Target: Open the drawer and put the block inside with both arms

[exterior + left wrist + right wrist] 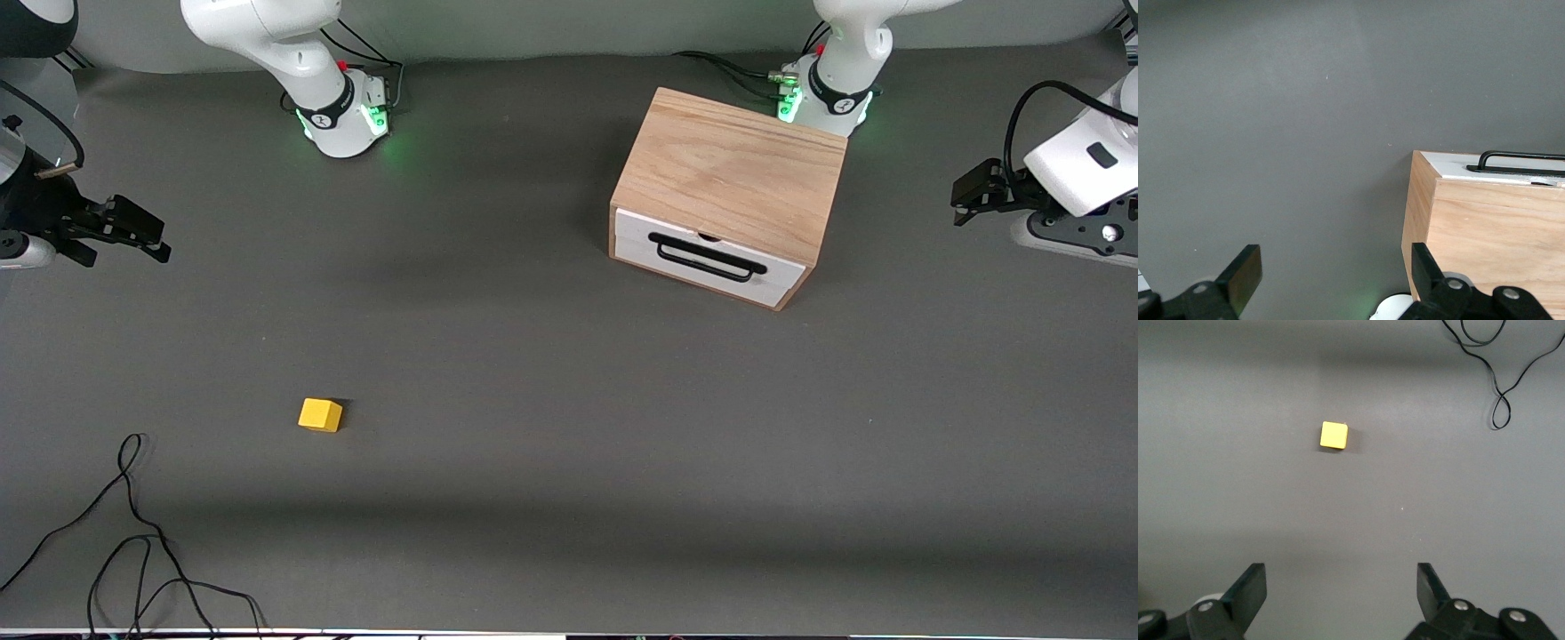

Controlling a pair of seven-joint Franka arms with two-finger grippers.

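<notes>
Left gripper (1331,283) hangs released over the desk (569,400) at the cabinet's (729,169) end; the right gripper (1341,600), also spread and empty, hangs above the block (320,415). Nothing looks done yet: the drawer (711,260) sits closed, and the block lies on the desk nearer the front camera, well apart from it.

The table (551,427) is a flat dark grey, plain and unpatterned. Near the right arm's end, toward the front camera's edge, the block (320,415) is bright yellow on every visible face. Toward the left arm's end, near the bases' edge, the cabinet (733,169) is light oak with a soft streaked grain; its drawer (707,258) front is white, crossed by a black bar handle (707,256). Both arms are white with dark grey joints, and their bases glow green. The left gripper (1338,283) and right gripper (1338,593) are black. A thin black cable (133,551) loops at the front camera's corner on the right arm's end.
</notes>
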